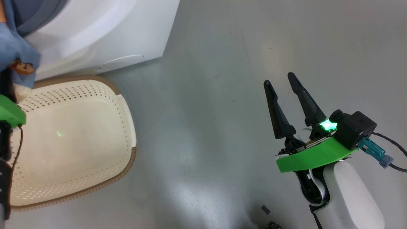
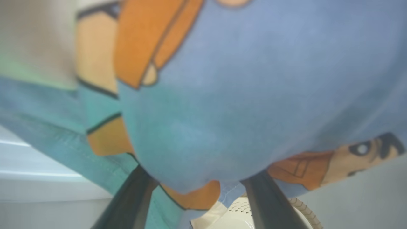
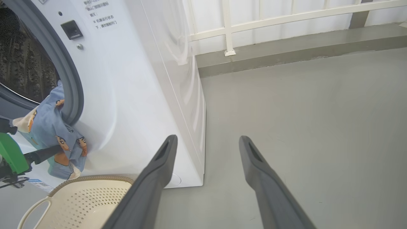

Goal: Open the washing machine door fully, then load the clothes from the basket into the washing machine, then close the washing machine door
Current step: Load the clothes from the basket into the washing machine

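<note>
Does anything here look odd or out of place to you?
Yes: the clothes are not fully inside the washing machine. The blue fabric spills out over the grey gasket and hangs down the white front above the basket, which looks empty. Closing up now would likely trap it.

**Basket before machine**

The basket (image 1: 128,165) sits on the floor (image 1: 206,95), just in front of the washing machine (image 1: 101,35). The clothes (image 1: 17,51) hang out of the machine's mouth, over the basket's far-left rim. The right tool (image 1: 279,79) is well right of both.
</note>
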Robot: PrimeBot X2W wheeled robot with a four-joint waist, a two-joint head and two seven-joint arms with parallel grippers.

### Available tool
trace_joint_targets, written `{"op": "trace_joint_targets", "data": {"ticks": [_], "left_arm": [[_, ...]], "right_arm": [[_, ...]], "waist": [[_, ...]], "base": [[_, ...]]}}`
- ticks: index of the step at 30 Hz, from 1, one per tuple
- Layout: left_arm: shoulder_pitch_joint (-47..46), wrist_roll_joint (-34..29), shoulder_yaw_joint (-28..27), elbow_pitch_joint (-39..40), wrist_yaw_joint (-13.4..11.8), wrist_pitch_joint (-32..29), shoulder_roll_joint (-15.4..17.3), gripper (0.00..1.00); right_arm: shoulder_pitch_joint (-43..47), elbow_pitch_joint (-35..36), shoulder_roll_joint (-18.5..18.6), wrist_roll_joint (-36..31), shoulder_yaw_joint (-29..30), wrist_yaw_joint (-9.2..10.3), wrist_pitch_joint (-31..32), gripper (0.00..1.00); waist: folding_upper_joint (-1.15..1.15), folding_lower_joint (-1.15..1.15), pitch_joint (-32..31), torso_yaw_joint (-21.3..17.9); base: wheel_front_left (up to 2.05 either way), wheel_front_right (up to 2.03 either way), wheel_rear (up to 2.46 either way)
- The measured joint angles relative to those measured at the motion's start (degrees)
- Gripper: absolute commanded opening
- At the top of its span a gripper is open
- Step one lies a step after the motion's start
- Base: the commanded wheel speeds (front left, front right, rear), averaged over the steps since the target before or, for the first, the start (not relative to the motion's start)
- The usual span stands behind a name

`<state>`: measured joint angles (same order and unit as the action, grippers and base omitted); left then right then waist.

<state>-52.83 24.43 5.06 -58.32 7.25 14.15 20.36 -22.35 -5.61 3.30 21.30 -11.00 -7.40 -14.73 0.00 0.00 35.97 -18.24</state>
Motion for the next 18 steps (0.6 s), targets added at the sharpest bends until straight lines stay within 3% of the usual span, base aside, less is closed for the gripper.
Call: {"op": "trace_joint_targets", "data": {"ticks": [2, 3, 4, 5, 18], "left_arm": [[-0.05, -0.03, -0.16, 0.02, 0.0, 0.01, -0.09, 1.0], [-0.05, -0.12, -0.3, 0.12, 0.0, 0.01, -0.12, 0.59], [-0.04, -0.27, -0.4, 0.26, 0.0, 0.01, -0.16, 0.34], [-0.04, -0.27, -0.4, 0.26, 0.0, 0.01, -0.16, 0.0], [4.16, -1.52, -0.79, 4.27, 0.08, 0.46, -0.86, 0.0]], "right_arm": [[0.0, 0.0, -0.01, -0.05, 0.0, 0.0, 0.0, 1.0], [0.0, 0.0, -0.02, -0.05, 0.0, 0.0, 0.0, 1.0], [0.0, 0.0, -0.02, -0.05, 0.0, 0.0, 0.0, 1.0], [0.0, 0.0, -0.02, -0.05, 0.0, 0.0, 0.0, 1.0], [0.01, -0.32, -0.1, -0.05, 0.1, 0.0, 0.0, 1.0]], "waist": [[0.0, 0.0, 0.01, 0.12], [0.0, 0.0, 0.02, 0.19], [0.0, 0.0, -0.01, 0.28], [0.0, 0.0, -0.01, 0.28], [0.0, 0.0, -1.99, 1.67]], "base": [[0.0, 0.0, 0.0], [0.0, 0.0, 0.0], [0.0, 0.0, 0.0], [0.0, 0.0, 0.0], [0.0, 0.0, 0.0]]}}
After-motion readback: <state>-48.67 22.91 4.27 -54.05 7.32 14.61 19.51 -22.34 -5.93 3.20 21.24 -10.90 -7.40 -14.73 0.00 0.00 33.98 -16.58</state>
